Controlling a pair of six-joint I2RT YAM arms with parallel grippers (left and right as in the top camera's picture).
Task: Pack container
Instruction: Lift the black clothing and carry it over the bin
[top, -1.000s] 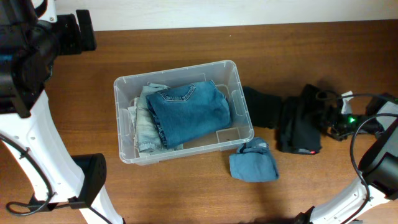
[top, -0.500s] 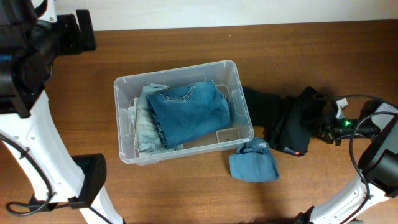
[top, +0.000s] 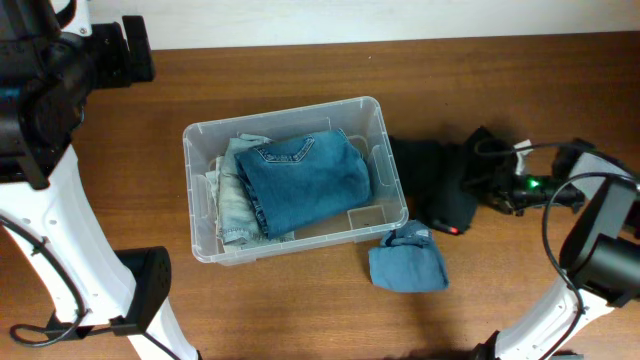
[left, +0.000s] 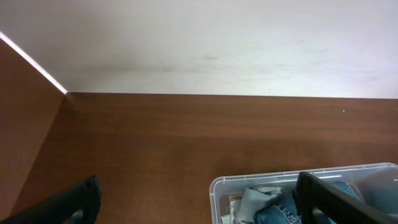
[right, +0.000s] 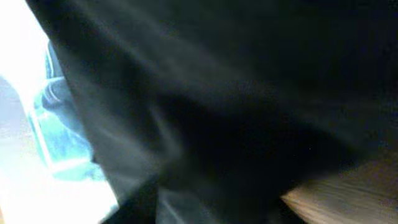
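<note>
Nearest, just in front of the container at its right corner, a crumpled blue cloth lies on the counter. Folded blue jeans lie inside the container, which sits mid-counter. Right of it, the right gripper is closing on a black garment. Beyond the container's far left, the left gripper hangs with its fingers wide apart.

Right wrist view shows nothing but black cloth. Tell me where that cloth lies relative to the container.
Observer: The black garment lies on the table, outside the container, just right of its right wall.
Operator: Report what's in the bin.
Observer: Folded blue jeans on top of a paler denim piece.
Operator: Name anything else lying outside it.
Observer: A small blue denim item, on the table by the container's lower-right corner in the overhead view.
</note>
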